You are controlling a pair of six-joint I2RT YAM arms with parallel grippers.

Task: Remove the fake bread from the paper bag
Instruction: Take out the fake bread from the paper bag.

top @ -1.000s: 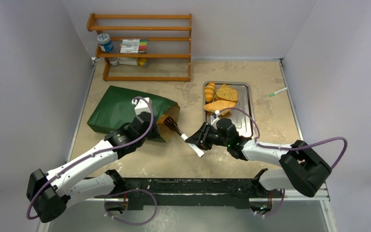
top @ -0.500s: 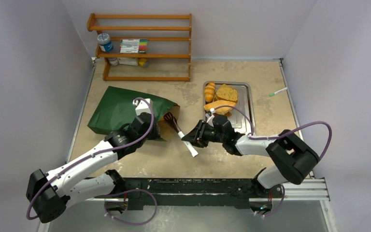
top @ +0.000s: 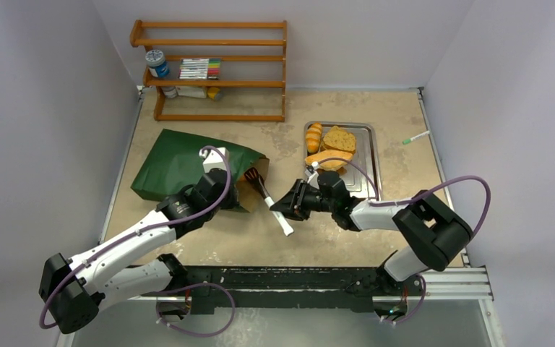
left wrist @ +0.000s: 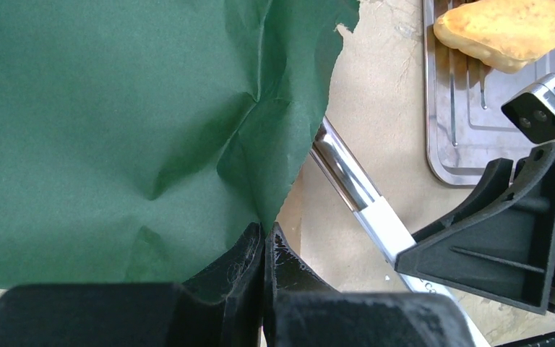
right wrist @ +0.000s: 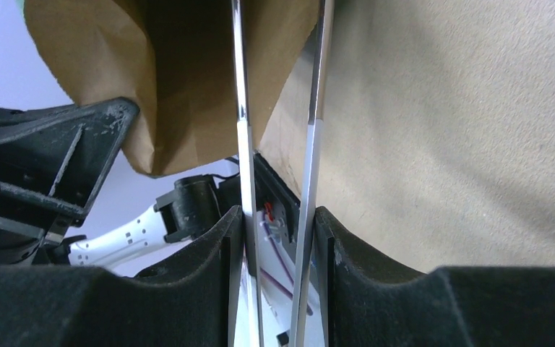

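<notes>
The dark green paper bag (top: 177, 166) lies flat with its brown mouth (top: 259, 172) facing right. My left gripper (top: 233, 196) is shut on the bag's green edge (left wrist: 274, 181) by the mouth, jaws pressed together (left wrist: 264, 235). My right gripper (top: 282, 207) holds long metal tongs (top: 269, 202). Both blades (right wrist: 242, 108) run between its fingers (right wrist: 278, 217) toward the bag's kraft inside (right wrist: 173, 79). The dark tong tips (top: 253, 176) sit at the mouth. Fake bread lies on the tray: a striped orange roll (top: 313, 137), a brown slice (top: 340, 139) and a tan piece (top: 328, 157). The bag's inside is partly hidden.
The silver metal tray (top: 367, 173) stands right of the bag, just behind my right wrist. A wooden rack (top: 213, 72) with a can and markers is at the back. A white pen (top: 417, 137) lies at the far right.
My right gripper has carried the tongs slightly left, with their tips still at the bag's mouth. The left arm and the bag have stayed put.
</notes>
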